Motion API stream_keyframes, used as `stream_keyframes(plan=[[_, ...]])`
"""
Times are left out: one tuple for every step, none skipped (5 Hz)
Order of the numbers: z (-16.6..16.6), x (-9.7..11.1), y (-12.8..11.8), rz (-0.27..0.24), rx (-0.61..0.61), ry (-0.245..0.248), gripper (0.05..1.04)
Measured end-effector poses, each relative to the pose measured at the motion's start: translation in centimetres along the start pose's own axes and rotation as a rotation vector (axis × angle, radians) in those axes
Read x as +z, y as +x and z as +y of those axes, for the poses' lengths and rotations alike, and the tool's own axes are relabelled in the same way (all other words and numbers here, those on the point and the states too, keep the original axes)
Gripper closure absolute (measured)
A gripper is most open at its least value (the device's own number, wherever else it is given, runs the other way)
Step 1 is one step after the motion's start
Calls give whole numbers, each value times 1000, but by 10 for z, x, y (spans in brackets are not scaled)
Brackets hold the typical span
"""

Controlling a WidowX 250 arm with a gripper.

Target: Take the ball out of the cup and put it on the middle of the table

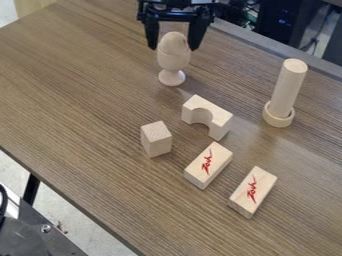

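Observation:
At the top of the view, the black gripper [175, 44] is open, with one finger on each side of the pale wooden ball [174, 41]. The egg-shaped ball sits in the top of a wooden goblet-like cup [174, 61], which stands upright on its round foot. A narrow gap shows between the left finger and the ball; whether the right finger touches it I cannot tell. The brown wood-grain table [87, 105] carries the cup near its far side.
An arch block [217, 120] and a small upright block [156, 140] stand mid-table. Two flat blocks with red print, one [208, 165] left of the other [253, 192], lie nearer the front. A wooden cylinder [287, 90] rises from a round base [278, 115] at right.

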State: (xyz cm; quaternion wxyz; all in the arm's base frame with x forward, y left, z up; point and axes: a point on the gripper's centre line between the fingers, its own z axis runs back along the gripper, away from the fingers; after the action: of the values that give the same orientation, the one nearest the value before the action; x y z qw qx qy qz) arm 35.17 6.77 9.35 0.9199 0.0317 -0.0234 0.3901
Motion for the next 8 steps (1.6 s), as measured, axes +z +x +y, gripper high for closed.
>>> stream_keyframes(plan=[[-3,-3,5,6,8,-4,84],[-7,-4,9,10,11,-10,84],[-9,-8,13,26,18,-10,84],[-13,-4,19,32,32,-24,84],[-11,-9,25,42,45,-15,129],[-6,-12,30,55,75,-6,374],[-5,-14,29,79,95,2,382],[-2,-14,28,88,103,14,382]])
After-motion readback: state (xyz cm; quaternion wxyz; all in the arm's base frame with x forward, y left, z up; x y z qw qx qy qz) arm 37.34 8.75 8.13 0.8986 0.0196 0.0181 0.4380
